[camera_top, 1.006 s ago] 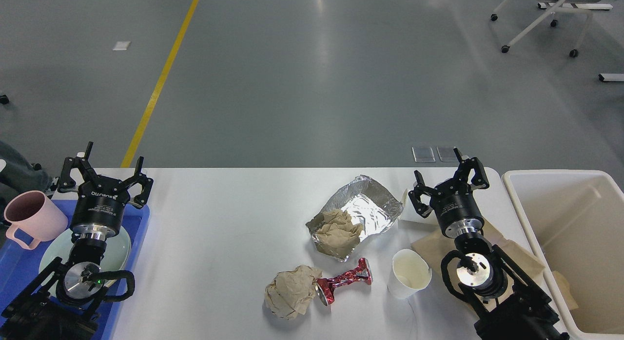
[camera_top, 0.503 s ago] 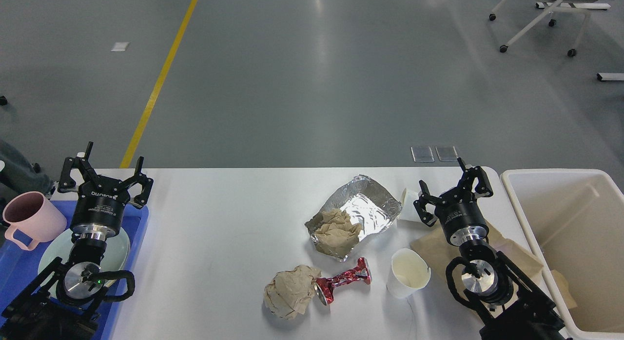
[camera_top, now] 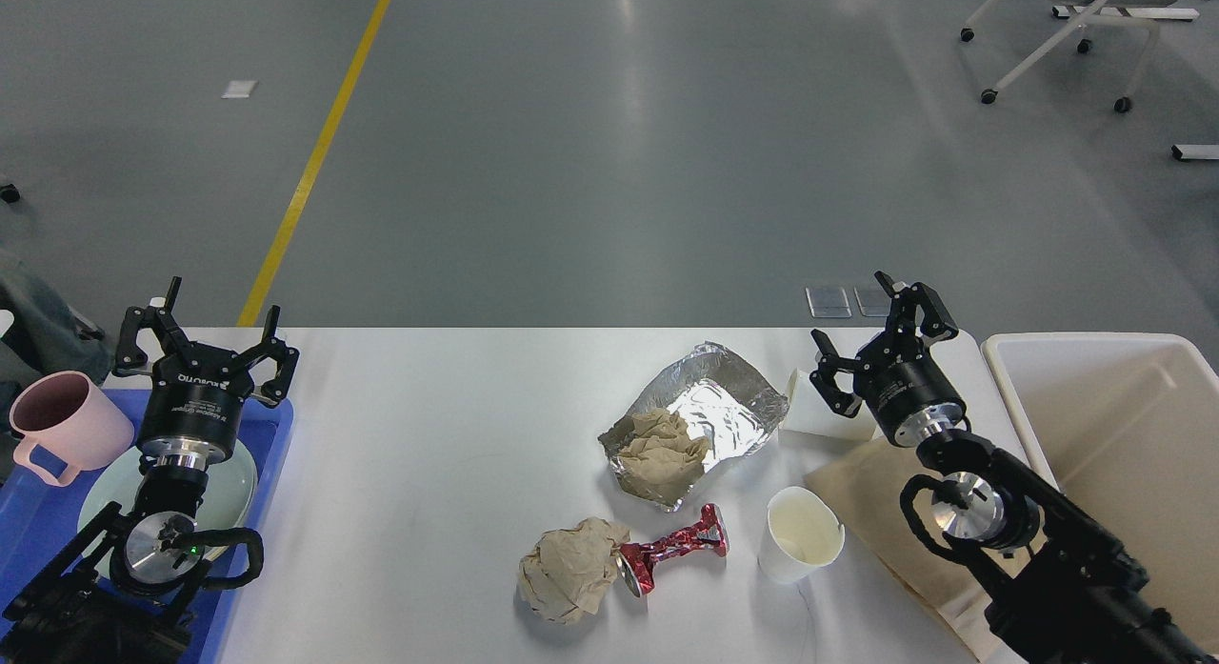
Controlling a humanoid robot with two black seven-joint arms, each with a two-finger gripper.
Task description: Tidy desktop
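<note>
Raised and open, right gripper [camera_top: 878,345] hovers over desktop's [camera_top: 429,454] far-right corner.

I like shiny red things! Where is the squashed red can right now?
In the head view, the crushed red metal can lies on the white desktop, between the crumpled brown paper ball and the white paper cup.

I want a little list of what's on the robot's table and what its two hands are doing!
table: white desktop
left side: blue plastic tray holding a pink mug and a pale green plate
middle: crumpled silver foil sheet, two crumpled brown paper balls, crushed red can, white paper cup
right side: flat brown paper, cream rectangular bin
left gripper: open, above the tray, holding nothing
right gripper: open, holding nothing
</note>
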